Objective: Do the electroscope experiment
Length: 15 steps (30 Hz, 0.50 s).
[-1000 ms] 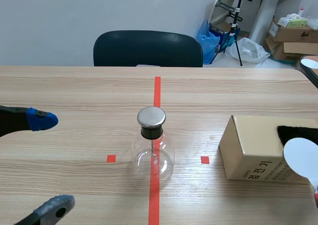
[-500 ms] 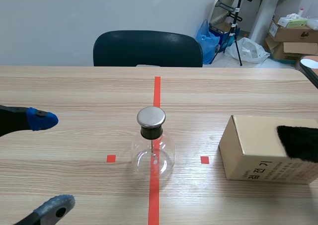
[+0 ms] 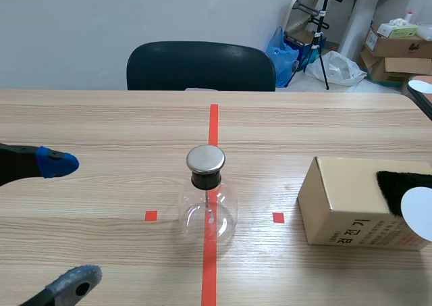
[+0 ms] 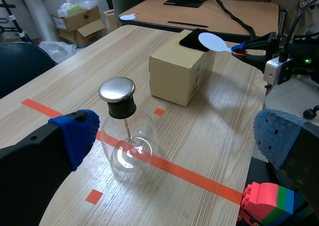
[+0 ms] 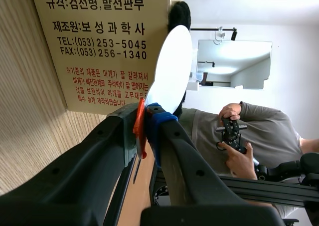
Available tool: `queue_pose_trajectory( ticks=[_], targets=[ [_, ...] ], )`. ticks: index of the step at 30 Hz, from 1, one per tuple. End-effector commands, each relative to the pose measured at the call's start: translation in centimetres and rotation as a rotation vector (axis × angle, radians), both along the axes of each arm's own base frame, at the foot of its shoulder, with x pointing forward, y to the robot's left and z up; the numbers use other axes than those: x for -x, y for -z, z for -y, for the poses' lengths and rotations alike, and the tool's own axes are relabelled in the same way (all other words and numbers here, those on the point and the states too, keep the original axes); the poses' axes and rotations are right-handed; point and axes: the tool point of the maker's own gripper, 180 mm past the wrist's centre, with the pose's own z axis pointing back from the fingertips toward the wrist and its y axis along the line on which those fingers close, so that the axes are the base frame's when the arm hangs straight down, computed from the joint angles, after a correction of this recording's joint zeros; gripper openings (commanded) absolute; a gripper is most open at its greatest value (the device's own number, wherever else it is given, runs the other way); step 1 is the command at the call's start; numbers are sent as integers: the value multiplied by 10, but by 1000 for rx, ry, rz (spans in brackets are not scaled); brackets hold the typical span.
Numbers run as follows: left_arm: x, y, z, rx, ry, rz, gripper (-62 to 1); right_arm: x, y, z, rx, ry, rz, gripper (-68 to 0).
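— Glass flask (image 3: 208, 208) is standing mid-way along the worktop (image 3: 101, 117); I'm seeing my left claw (image 3: 66, 221) gaping wide, holding nothing.
— Left wrist?
— The flask is sitting ahead of that claw.
— Right wrist?
— My right claw (image 5: 142, 118) is clamping the red handle of the white disc (image 5: 169, 71), beside the cardboard box (image 5: 99, 46).

A dark chair (image 3: 200, 66) stands behind the far edge of the table (image 3: 101, 123). Beyond it, a blue bag (image 3: 280, 49) and cardboard boxes (image 3: 395, 46) sit on the floor near a black tripod (image 3: 324, 19).
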Motion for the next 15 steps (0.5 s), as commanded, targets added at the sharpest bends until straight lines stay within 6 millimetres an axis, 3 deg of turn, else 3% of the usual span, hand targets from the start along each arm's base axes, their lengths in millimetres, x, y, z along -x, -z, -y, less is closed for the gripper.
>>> queue_pose_trajectory(
  ticks=[1, 6, 15],
  targets=[
    [0, -7, 1, 23, 3, 13, 14, -4, -7, 6, 17, 7, 24, -666],
    [0, -7, 1, 23, 3, 13, 14, -4, -9, 7, 21, 14, 36, -665],
    [0, -7, 2, 21, 3, 12, 14, -14, -32, 14, 97, 47, 99, -665]
  ],
)
